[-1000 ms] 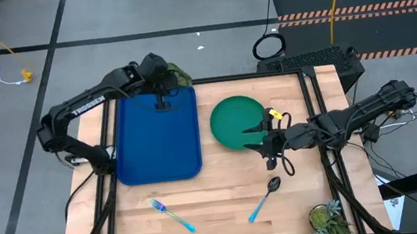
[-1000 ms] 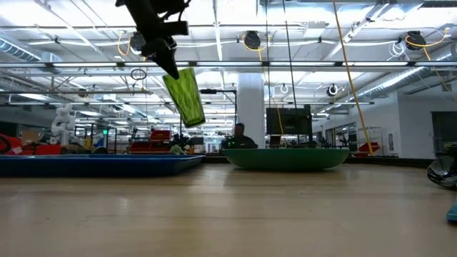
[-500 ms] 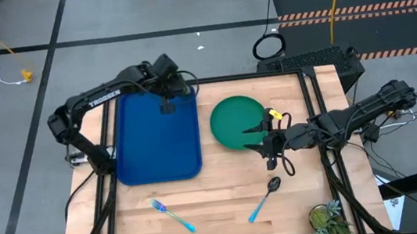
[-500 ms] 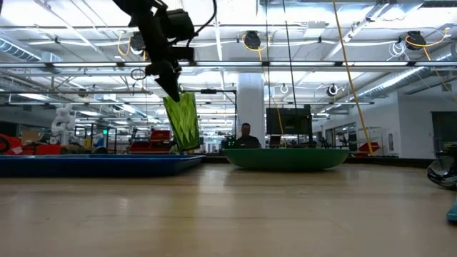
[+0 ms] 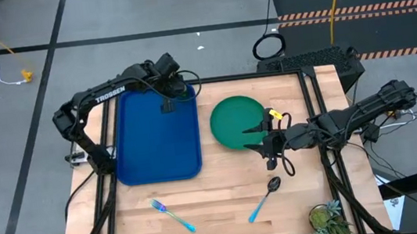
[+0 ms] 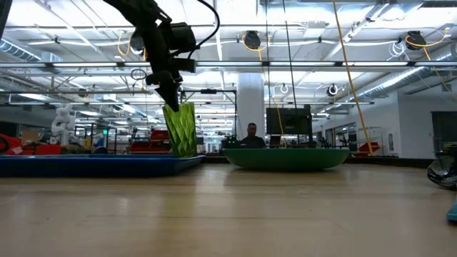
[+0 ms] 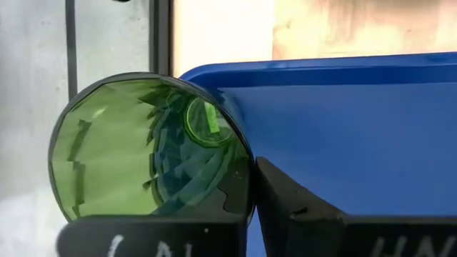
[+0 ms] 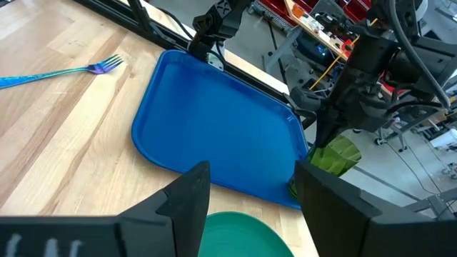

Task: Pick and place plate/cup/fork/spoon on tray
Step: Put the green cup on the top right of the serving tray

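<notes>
Your left hand [image 6: 170, 100] is shut tight on the cup [image 6: 180, 129], pinching its rim. The cup hangs almost straight up and down, its bottom close above the tray [image 5: 155, 135], near the tray's upper right corner in the high view. So the tray is right under the cup, and I think the next move is to let go of it. Your right hand [image 5: 252, 139] is half open and holds nothing. It waits over the lower right edge of the plate [image 5: 236, 120], with the spoon [image 5: 264, 198] below it. The fork [image 5: 172, 215] lies at the lower left of the table [image 5: 218, 198].
</notes>
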You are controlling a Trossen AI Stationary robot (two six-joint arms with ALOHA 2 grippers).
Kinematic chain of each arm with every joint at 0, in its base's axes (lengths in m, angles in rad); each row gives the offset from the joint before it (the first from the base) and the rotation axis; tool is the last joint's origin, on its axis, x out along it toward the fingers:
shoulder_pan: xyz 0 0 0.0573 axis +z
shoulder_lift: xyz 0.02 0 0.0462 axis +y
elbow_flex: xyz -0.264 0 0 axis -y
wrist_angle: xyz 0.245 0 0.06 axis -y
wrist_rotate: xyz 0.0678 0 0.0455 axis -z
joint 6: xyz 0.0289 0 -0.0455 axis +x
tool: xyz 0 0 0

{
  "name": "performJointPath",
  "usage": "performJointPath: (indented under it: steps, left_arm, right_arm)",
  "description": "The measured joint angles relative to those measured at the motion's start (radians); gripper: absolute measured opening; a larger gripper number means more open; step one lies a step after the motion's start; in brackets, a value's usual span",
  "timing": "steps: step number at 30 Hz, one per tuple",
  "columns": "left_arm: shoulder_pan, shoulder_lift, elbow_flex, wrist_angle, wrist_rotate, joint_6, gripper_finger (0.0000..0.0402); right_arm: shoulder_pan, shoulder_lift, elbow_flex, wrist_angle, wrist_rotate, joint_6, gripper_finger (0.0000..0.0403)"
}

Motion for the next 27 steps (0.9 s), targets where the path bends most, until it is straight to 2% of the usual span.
performJointPath:
  steps: [4,12,27]
  left_arm:
    - [0.006,0.0,0.0,0.004,0.002,0.01,0.0015]
    - [0.009,0.0,0.0,0.015,0.001,0.005,0.0069]
    - [0.007,0.0,0.0,0.071,0.0,-0.014,0.0072]
  right_arm:
    - [0.0,0.0,0.0,0.0,0.0,-0.002,0.0196]
    - [0.0,0.0,0.0,0.0,0.0,-0.003,0.0196]
    - [0.0,0.0,0.0,0.0,-0.001,0.0,0.0196]
